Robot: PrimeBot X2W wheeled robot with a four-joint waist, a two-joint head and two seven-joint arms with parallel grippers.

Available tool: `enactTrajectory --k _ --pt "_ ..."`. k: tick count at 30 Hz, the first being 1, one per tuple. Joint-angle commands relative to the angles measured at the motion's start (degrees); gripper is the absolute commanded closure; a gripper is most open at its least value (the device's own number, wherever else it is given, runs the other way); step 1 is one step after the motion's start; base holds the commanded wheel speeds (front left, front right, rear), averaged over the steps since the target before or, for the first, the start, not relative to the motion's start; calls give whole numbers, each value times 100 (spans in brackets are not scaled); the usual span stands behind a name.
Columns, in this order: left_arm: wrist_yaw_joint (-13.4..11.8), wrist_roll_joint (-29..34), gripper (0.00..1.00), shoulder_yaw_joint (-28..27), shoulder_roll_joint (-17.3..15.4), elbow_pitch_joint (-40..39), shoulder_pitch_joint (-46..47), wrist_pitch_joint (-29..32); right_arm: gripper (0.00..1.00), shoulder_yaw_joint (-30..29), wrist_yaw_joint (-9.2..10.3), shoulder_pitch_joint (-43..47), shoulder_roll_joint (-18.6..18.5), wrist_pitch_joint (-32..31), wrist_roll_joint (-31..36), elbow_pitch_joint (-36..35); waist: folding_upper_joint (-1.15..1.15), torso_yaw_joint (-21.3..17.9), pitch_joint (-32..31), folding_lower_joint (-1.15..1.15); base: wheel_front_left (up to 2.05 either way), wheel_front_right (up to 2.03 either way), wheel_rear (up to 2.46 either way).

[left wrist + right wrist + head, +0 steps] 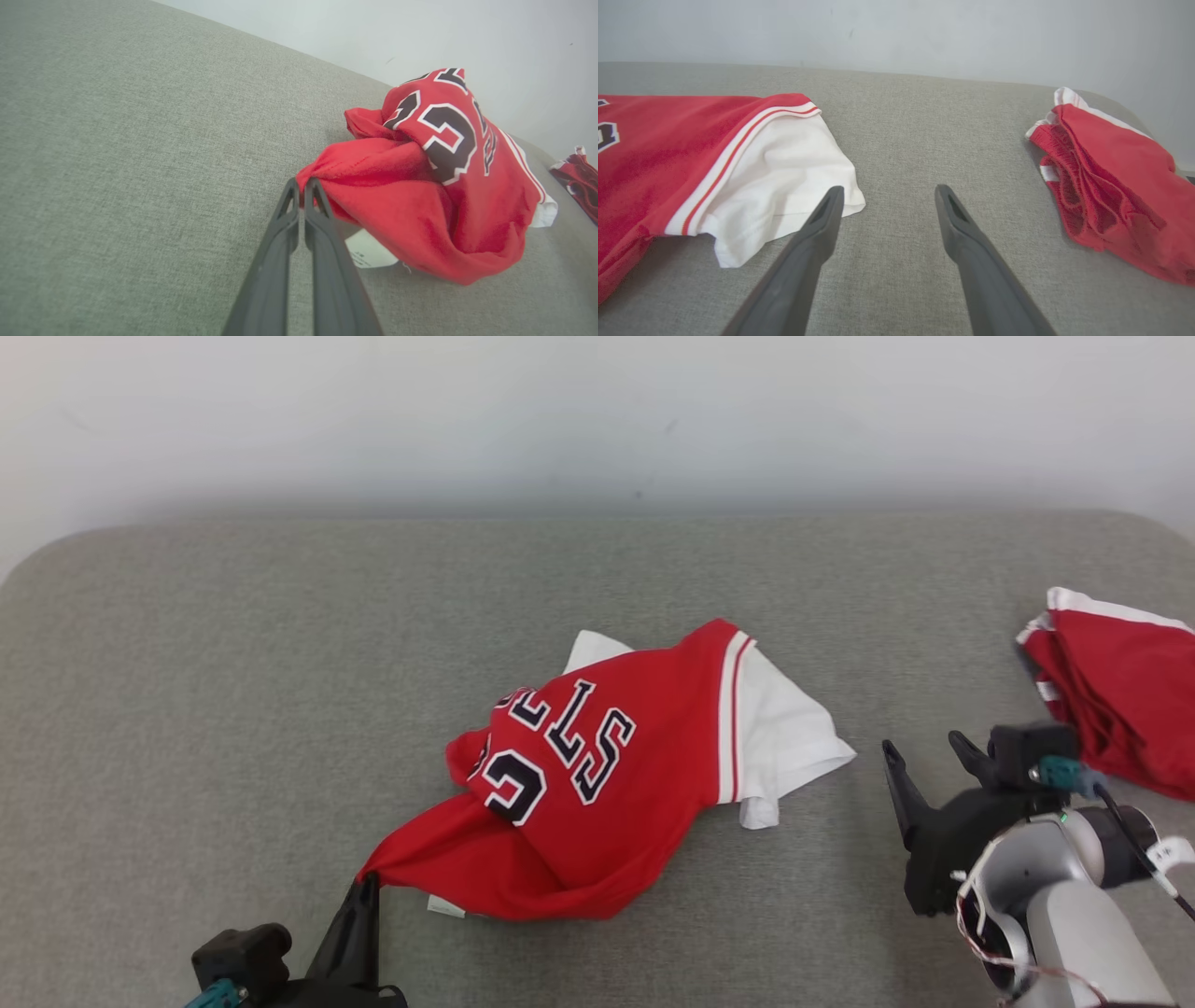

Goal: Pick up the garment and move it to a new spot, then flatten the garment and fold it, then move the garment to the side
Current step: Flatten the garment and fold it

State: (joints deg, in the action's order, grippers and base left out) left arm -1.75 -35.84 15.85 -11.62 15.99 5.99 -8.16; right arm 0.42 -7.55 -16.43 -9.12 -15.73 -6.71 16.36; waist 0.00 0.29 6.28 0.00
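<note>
Left claw [367, 887] pinching corner of crumpled red-and-white lettered jersey [616, 784]. Right claw [924, 744] spread, empty, over grey fabric counter [233, 663]; jersey just left of it, bunched red garment [1120, 700] right.

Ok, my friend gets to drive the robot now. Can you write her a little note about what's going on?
Left gripper: shut on the near corner of the red jersey.
Right gripper: open, empty, just right of the white sleeve, not touching it.
Jersey: crumpled mid grey cushion; a second red garment lies at the far right.
Done: corner gripped.
Left: lift and move it, flatten, fold, set it aside.
</note>
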Motion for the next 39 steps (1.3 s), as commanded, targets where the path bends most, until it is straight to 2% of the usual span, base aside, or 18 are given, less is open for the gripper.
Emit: enactTrajectory --k 1,5,9,24,25,27,28,31,32,39 --pt "5 -12 100 23 9 -41 7 12 0 25 14 -197 9 -50 11 166 0 217 119 0 0 0 0" --pt "-59 3 100 29 13 -67 24 -3 0 -14 14 -565 10 -333 68 753 0 352 243 0 0 0 0" --pt "-158 52 100 -13 -46 -61 61 -38 0 -291 14 -832 173 -474 297 1156 0 499 333 0 0 0 0" --pt "-209 -24 100 18 -81 -84 -54 16 0 -760 14 -1069 444 -496 785 1697 0 674 391 0 0 0 0" --pt "-213 -25 100 26 -83 -81 -53 25 4 -762 14 -1084 463 -535 775 1744 0 681 391 0 0 0 0" --pt "-219 -23 100 38 -88 -71 -53 36 33 -752 14 -1086 493 -584 720 1849 0 697 387 0 0 0 0" --pt "-220 -25 100 43 -89 -69 -57 39 51 -739 14 -1103 499 -577 705 1886 0 706 386 0 0 0 0" --pt "-226 -39 100 44 -111 -64 -84 34 75 -660 14 -1144 509 -509 660 1949 0 721 371 0 0 0 0" --pt "-228 -46 100 43 -113 -64 -94 31 100 -635 14 -1138 509 -480 642 1962 0 723 364 0 0 0 0" --pt "-171 -165 100 -35 -62 -263 -94 -146 100 -570 14 -1096 431 -30 511 1773 0 700 262 0 0 0 0"
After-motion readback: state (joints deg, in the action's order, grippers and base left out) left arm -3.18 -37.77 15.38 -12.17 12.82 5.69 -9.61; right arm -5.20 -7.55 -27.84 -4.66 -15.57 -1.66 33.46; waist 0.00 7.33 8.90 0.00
